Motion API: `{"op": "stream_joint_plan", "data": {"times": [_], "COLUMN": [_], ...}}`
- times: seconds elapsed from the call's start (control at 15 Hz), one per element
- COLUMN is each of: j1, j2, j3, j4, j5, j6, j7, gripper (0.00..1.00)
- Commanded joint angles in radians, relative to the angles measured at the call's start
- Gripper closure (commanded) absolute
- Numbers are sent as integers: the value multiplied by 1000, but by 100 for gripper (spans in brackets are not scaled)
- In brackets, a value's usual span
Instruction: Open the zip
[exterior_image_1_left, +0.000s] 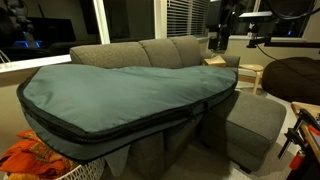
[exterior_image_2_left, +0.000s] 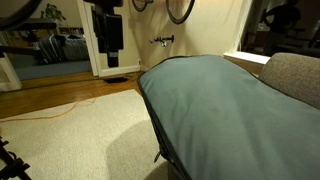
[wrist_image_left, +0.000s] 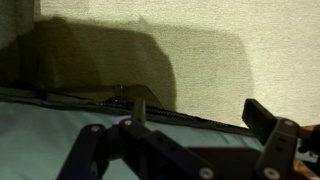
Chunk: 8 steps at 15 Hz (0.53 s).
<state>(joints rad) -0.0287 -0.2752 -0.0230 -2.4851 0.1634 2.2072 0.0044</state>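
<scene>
A very large teal-green padded bag (exterior_image_1_left: 120, 90) lies across a grey sofa; it also shows in the other exterior view (exterior_image_2_left: 230, 110). The zip (exterior_image_1_left: 140, 128) is a dark line with black trim along the bag's side edge, also seen here (exterior_image_2_left: 150, 105). In the wrist view the zip (wrist_image_left: 90, 100) runs from the left edge down to the right, between the teal fabric and the beige carpet. A small raised bit on it (wrist_image_left: 120, 93) may be the slider. My gripper (wrist_image_left: 200, 115) is open, its two fingers wide apart above the zip line and holding nothing.
The grey sofa (exterior_image_1_left: 150, 52) carries the bag, with a grey ottoman (exterior_image_1_left: 255, 120) beside it. Beige carpet (exterior_image_2_left: 70, 130) lies beside the bag's edge, wood floor (exterior_image_2_left: 60, 92) beyond. Orange cloth in a basket (exterior_image_1_left: 30, 160) is at the front corner. A dark shape (exterior_image_2_left: 110, 30) hangs at the top.
</scene>
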Motion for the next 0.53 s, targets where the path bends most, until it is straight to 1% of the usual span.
{"op": "stream_joint_plan", "data": {"times": [0.0,0.13,0.2,0.47], "j1": [-13,-21,-9,-12], "j2": [1,9,11,22], "j3": [-10,-11,-13,-16], "j4": [-48,-54,-29,-31], "j5": [-18,-24,-4,-7], "j6": [61,66,30,34], "j7": [17,27,3,6], "gripper": [0,0,0,0]}}
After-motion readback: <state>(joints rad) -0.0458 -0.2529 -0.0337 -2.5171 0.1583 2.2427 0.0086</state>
